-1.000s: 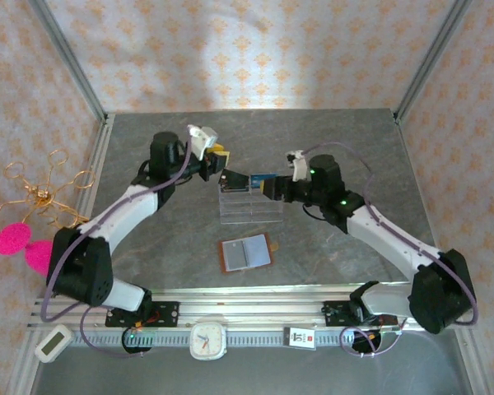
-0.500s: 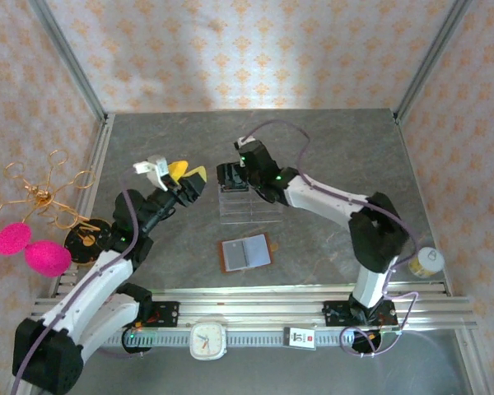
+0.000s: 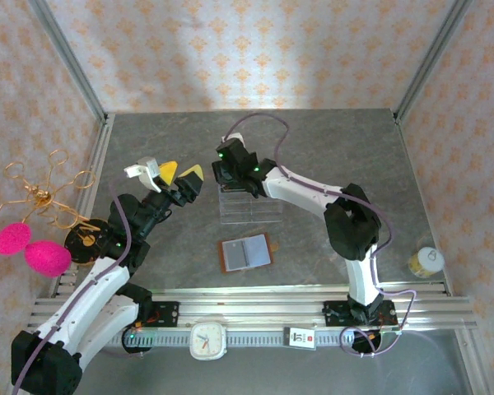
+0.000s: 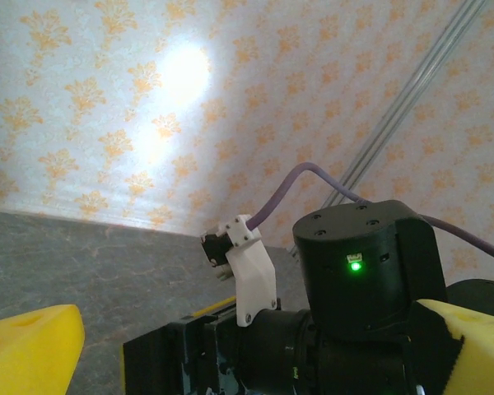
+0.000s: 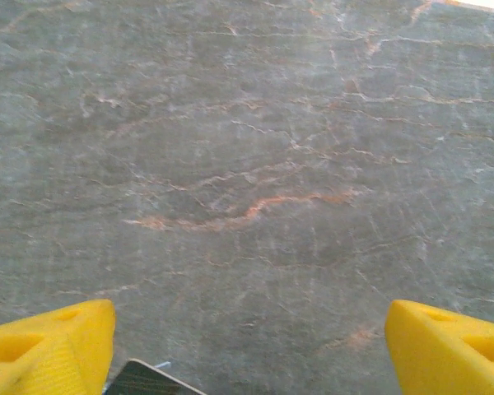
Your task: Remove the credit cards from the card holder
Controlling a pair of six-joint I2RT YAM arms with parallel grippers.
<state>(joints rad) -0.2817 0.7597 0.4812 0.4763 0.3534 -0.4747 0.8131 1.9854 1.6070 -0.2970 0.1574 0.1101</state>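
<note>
R claw (image 5: pixel 249 325) has slid a bit left over clear stand (image 3: pixel 251 210), wide open, empty; L claw (image 3: pixel 181 174) wide, empty.

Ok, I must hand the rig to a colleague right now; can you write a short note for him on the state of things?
Left gripper: jaws open, empty, raised above the table, left of the acrylic stand.
Right gripper: jaws open, empty, at the stand's far edge; a dark card corner just below it.
Card holder: lies open on the near side of the stand, touched by neither gripper.
Credit cards: a pale rectangle in the open holder, seemingly one of them; it could be lining.
Done: no pale card seen outside the holder.
Left: probably all the taking out.
</note>
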